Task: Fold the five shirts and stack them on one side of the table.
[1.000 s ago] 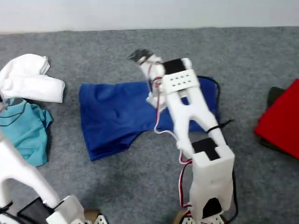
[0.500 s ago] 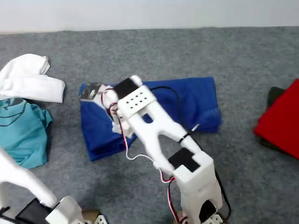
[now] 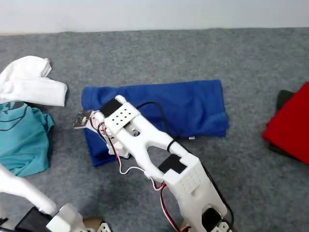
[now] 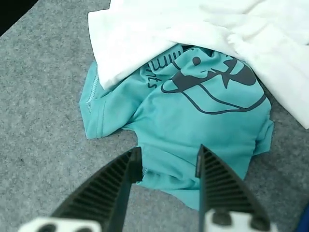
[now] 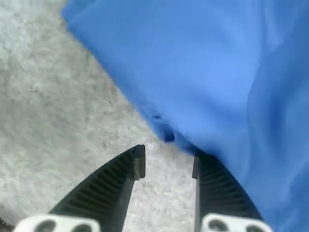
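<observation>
Grey felt-like surface (image 3: 159, 53) carries the shirts. At the far left of the high view a crumpled white shirt (image 3: 31, 82) lies partly over a teal shirt (image 3: 24, 140). The left end effector (image 4: 168, 153) hovers above the teal one, spread and empty. In the middle lies the blue shirt (image 3: 188, 106), a wide flat band that seems folded once. The right end effector (image 5: 167, 158) sits at the front edge of its left part — spread, holding nothing, one finger over cloth and the other over bare surface. At the right edge a red shirt (image 3: 289, 125) rests on something dark (image 3: 284, 99). The blue cloth looks light, limp and quick to droop or wrinkle — a pinch at the hem of that front edge, low enough to catch every layer, seems the best hold.
</observation>
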Available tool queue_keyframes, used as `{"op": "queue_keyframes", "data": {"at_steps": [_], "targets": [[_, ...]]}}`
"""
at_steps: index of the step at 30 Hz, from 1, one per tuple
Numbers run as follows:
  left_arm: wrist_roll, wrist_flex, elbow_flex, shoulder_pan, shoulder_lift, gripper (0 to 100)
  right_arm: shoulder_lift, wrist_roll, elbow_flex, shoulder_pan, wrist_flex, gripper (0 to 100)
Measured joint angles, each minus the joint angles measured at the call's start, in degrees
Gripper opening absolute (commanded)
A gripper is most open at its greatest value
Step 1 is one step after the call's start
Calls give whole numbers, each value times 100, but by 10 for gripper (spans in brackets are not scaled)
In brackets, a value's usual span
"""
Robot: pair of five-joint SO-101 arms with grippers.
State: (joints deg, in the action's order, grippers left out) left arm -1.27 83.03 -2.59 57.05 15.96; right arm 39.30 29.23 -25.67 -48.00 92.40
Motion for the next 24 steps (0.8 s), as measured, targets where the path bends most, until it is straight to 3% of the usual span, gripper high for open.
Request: {"op": "queue_keyframes", "data": {"at_steps": [6, 11, 24], "targets": [[-176, 62, 0, 0, 0, 184, 185, -9, -9, 123, -273, 162], [-176, 185, 0, 0, 0, 184, 193, -18, -123, 220, -299, 56], [-176, 185, -123, 0, 0, 184, 290, 9, -1495, 334, 246, 50]]}}
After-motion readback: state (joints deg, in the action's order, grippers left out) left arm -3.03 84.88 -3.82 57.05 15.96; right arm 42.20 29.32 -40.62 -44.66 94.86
